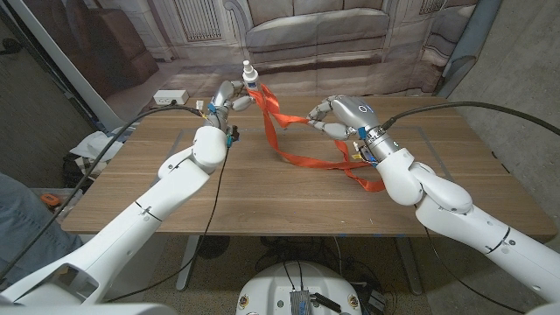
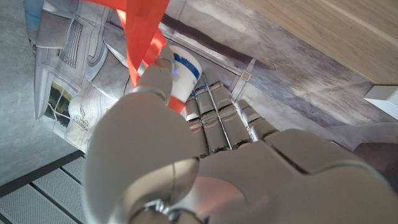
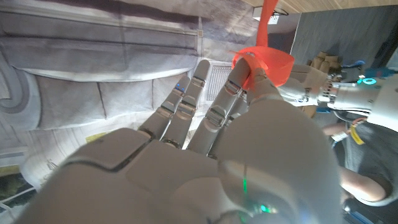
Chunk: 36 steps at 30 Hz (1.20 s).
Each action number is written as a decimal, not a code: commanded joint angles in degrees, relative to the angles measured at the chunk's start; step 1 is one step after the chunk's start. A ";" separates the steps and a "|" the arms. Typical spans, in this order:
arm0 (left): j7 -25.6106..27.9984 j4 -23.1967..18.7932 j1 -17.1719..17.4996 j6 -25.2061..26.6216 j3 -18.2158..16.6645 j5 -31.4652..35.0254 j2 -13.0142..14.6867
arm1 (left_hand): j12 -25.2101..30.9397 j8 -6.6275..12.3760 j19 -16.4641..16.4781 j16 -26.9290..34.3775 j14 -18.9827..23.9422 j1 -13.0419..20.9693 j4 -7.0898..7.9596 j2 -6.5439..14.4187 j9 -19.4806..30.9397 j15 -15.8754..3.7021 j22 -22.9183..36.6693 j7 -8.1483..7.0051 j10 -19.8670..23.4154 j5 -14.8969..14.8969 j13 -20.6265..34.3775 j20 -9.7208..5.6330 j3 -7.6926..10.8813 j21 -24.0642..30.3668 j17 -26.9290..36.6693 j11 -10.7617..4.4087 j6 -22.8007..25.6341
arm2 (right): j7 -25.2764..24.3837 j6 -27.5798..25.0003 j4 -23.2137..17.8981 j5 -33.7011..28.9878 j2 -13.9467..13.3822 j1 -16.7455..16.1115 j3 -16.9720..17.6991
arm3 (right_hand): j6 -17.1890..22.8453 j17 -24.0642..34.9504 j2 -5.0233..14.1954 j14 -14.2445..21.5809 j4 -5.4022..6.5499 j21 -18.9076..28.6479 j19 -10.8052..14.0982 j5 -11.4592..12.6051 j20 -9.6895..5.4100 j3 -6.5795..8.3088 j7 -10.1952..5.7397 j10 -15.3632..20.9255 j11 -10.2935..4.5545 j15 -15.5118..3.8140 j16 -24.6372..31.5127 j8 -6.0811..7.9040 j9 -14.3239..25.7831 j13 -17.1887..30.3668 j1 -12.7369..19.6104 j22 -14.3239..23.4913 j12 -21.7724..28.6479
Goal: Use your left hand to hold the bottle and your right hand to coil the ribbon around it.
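Right hand (image 1: 337,115), fingers pinching the orange ribbon (image 1: 273,118) above the wooden table (image 1: 289,197); left hand (image 1: 229,98) at its nine o'clock gripping the upright white spray bottle (image 1: 250,73); step judged: coiling under way, next carrying the strap round the bottle.

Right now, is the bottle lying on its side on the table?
No, the bottle stands upright, gripped by the left hand.

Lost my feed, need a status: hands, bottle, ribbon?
Left hand grips bottle, upright. Right hand pinches ribbon; slack trails on table. Nothing in the way.
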 commanded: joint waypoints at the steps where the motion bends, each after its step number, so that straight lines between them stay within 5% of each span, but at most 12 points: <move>1: -5.02 -0.29 -3.99 4.88 3.94 0.95 1.47 | 8.96 1.93 0.50 0.28 0.35 1.36 8.92 1.33 4.73 0.28 0.28 0.47 5.89 0.42 25.17 0.04 9.41 0.33 0.34 -5.10 7.24 | -3.54 7.20 -1.48 -6.79 0.81 2.15 0.11 | 0.52 0.12 0.08 0.64 -0.14 -0.34 -0.04 0.18 -0.04 0.11 -0.01 0.51 -0.10 -6.05 -0.10 0.23 0.09 0.14 0.06 0.06 0.51; 6: -7.25 -0.11 -5.19 4.30 5.38 1.49 2.61 | 9.01 1.91 0.38 0.29 0.19 1.41 8.99 1.41 4.83 0.07 0.28 0.33 5.80 0.39 25.26 0.07 9.34 0.28 0.48 -5.29 7.05 | -2.80 9.06 -0.84 -9.13 2.43 5.21 -0.22 | 0.60 0.08 -0.03 0.61 -0.19 -0.38 -0.03 0.19 -0.03 0.09 -0.01 0.54 -0.09 -6.08 -0.16 0.25 0.08 0.17 0.09 0.05 0.51; 9: -7.72 0.75 -4.77 -0.39 5.68 2.04 3.60 | 9.06 1.95 0.09 0.37 -0.05 1.42 9.09 1.48 4.81 -0.91 0.29 0.05 5.82 0.34 25.27 -0.11 9.15 0.16 0.74 -5.55 7.16 | -1.33 9.88 0.26 -9.40 3.70 7.37 -0.78 | 0.63 0.06 -0.04 0.62 -0.19 -0.42 -0.04 0.20 -0.04 0.11 -0.01 0.56 -0.09 -6.08 -0.18 0.26 0.07 0.19 0.09 0.04 0.51; 19: -14.54 -2.05 -8.61 5.06 10.05 7.55 6.20 | 9.16 2.09 -0.10 0.43 -0.25 1.03 9.49 1.51 4.95 -1.56 0.29 -0.43 5.47 0.25 25.57 -0.49 8.80 0.08 1.08 -5.98 7.20 | 1.55 13.80 3.94 -10.68 7.35 13.84 -3.87 | 0.72 0.00 -0.05 0.71 -0.20 -0.57 -0.14 0.26 0.01 0.16 -0.01 0.61 -0.08 -6.12 -0.24 0.27 0.04 0.27 0.14 0.02 0.50; 27: -17.00 -1.62 -9.69 3.68 12.35 10.63 6.35 | 9.27 2.21 -0.27 0.36 -0.47 1.00 9.58 1.59 4.92 -1.60 0.28 -0.75 5.40 0.25 25.77 -0.59 8.78 0.02 1.21 -6.09 7.42 | 5.37 13.61 6.08 -13.47 10.66 19.01 -6.45 | 0.79 -0.04 -0.14 0.62 -0.21 -0.70 -0.25 0.28 0.08 0.15 -0.01 0.63 -0.09 -6.09 -0.34 0.27 0.02 0.33 0.13 0.02 0.47; 36: -19.84 -2.24 -9.28 2.72 12.86 12.55 7.34 | 9.29 2.31 -0.35 0.31 -0.61 0.89 9.67 1.55 4.83 -1.78 0.27 -0.96 5.44 0.23 25.78 -0.65 8.73 -0.01 1.31 -6.17 7.61 | 7.10 12.34 7.08 -12.84 11.68 20.97 -6.38 | 0.79 -0.08 -0.12 0.51 -0.15 -0.78 -0.23 0.30 0.34 0.18 -0.03 0.54 -0.10 -6.05 -0.44 0.25 -0.01 0.31 0.08 0.02 0.35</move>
